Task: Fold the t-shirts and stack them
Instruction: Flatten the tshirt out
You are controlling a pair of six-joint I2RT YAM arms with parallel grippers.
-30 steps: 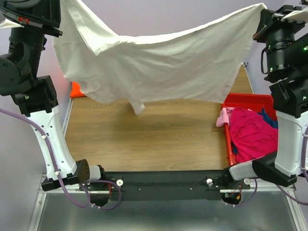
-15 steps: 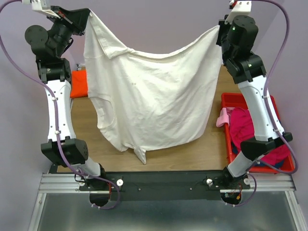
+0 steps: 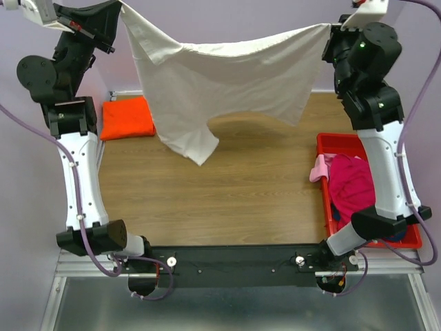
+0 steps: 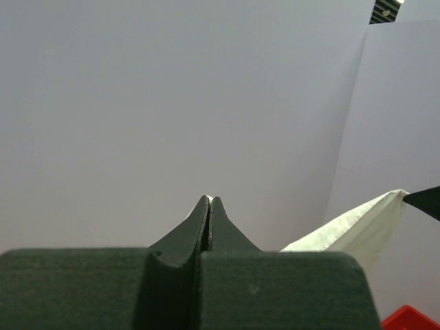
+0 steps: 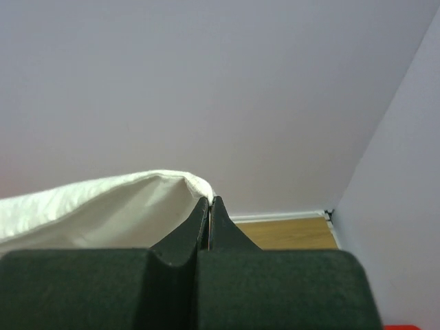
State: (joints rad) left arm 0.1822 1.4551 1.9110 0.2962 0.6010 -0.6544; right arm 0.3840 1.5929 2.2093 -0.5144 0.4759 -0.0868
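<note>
right, my left claw (image 4: 208, 200) is pinched shut on a thin edge of the large cream-white cotton t-shirt (image 3: 227, 76). only a sliver of cloth shows at its tips in the wrist view, so i judge that hold to be shallow. my right claw (image 5: 208, 200) is clamped the same way on the opposite corner, where a fuller fold of fabric runs off to its left.

between the two claws the shirt hangs high as a sagging sheet. its longest flap droops below and inward of the left claw, and looks to be clear of the brown wooden tabletop (image 3: 227, 200).

the main risk i see is the left corner slipping. spreading the arms wider or swinging them fast would load that thin pinch. the shirt would then pivot off the right claw and could drape over an arm.

below the left claw lies the folded bright orange t-shirt (image 3: 127, 117). a dropped or dragged flap could rumple that finished fold.

below the right claw is the rigid red plastic bin (image 3: 341, 143) holding the crumpled magenta t-shirt (image 3: 355, 189). cloth could snag on its rim.

lowering as things hang, the long flap would touch first and tuck under, leaving a crease.
</note>
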